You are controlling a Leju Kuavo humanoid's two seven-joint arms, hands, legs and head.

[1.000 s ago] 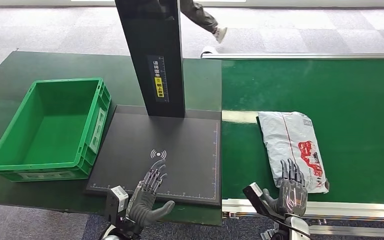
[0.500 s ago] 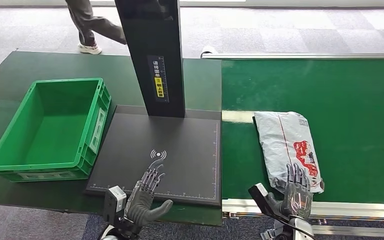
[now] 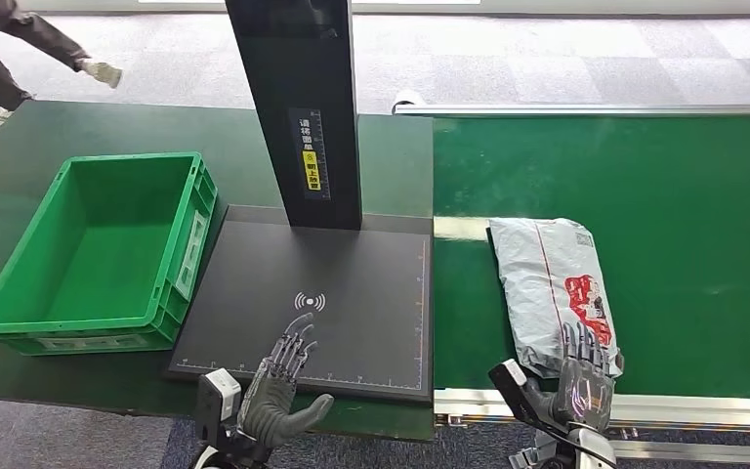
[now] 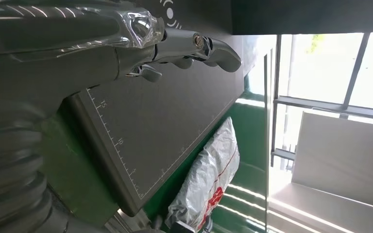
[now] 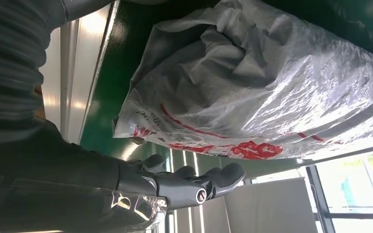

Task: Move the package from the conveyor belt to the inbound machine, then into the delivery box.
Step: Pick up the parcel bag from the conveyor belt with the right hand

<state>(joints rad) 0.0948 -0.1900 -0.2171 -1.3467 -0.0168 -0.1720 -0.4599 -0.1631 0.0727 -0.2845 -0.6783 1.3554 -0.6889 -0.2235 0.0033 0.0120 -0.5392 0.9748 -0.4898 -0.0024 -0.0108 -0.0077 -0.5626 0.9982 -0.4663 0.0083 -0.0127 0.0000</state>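
The green ribbed plastic crate (image 3: 88,254) at left holds nothing. The crinkled grey poly mailer package (image 3: 553,291), printed in red, lies on the green conveyor belt (image 3: 684,195), shifted left since the earlier frame. The right hand (image 3: 582,386), fingers spread and grasping nothing, sits at its near end. The left hand (image 3: 278,386), also released, hovers over the matte black scanner platform (image 3: 352,293).
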